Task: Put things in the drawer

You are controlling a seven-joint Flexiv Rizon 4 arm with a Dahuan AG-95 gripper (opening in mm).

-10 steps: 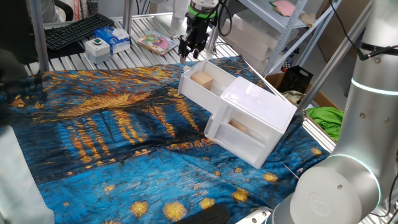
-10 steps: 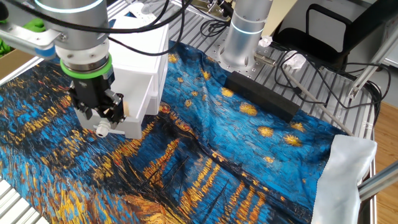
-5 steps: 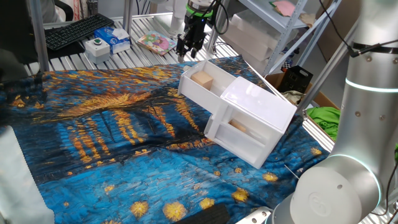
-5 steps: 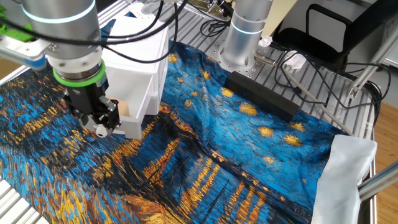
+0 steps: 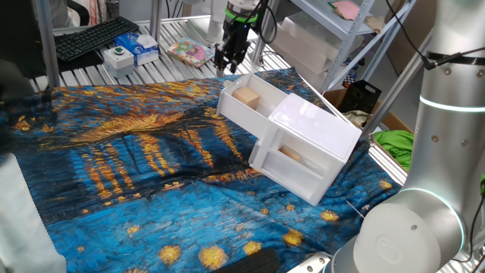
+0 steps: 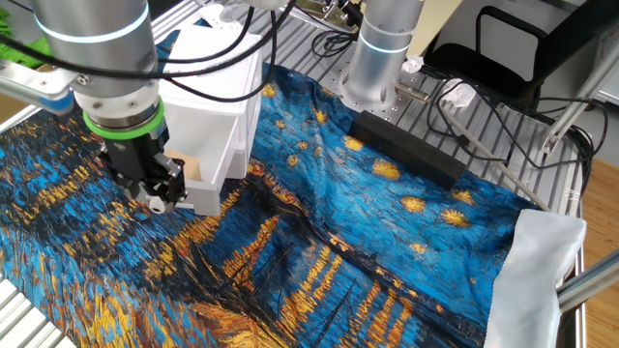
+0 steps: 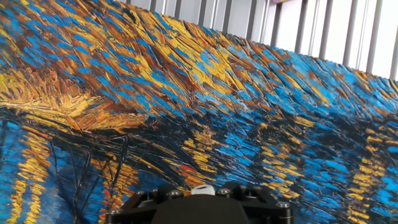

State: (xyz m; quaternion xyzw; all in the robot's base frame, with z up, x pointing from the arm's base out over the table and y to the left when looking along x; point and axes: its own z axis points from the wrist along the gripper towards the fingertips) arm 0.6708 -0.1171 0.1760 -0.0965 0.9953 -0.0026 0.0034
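Note:
The tan wooden block (image 5: 246,95) lies in the upper white drawer (image 5: 264,105), which stands pulled out of the white cabinet (image 5: 317,130). The block also shows in the other fixed view (image 6: 191,170), inside the drawer (image 6: 209,197). My gripper (image 5: 229,61) hangs empty just beyond the drawer's far outer end, above the cloth, apart from the block. In the other fixed view the gripper (image 6: 153,190) is in front of the drawer's end. Its jaws look spread with nothing between them. The hand view shows the painted cloth (image 7: 186,106) below and the slatted table beyond it.
The lower drawer (image 5: 292,158) is also pulled out, with a pale object inside. The blue and yellow painted cloth (image 5: 136,159) covers the table. A keyboard (image 5: 91,36), small boxes (image 5: 132,49) and a metal shelf (image 5: 356,23) stand behind. A second robot base (image 6: 377,58) stands at the back.
The gripper has barely moved. The block stays in the drawer.

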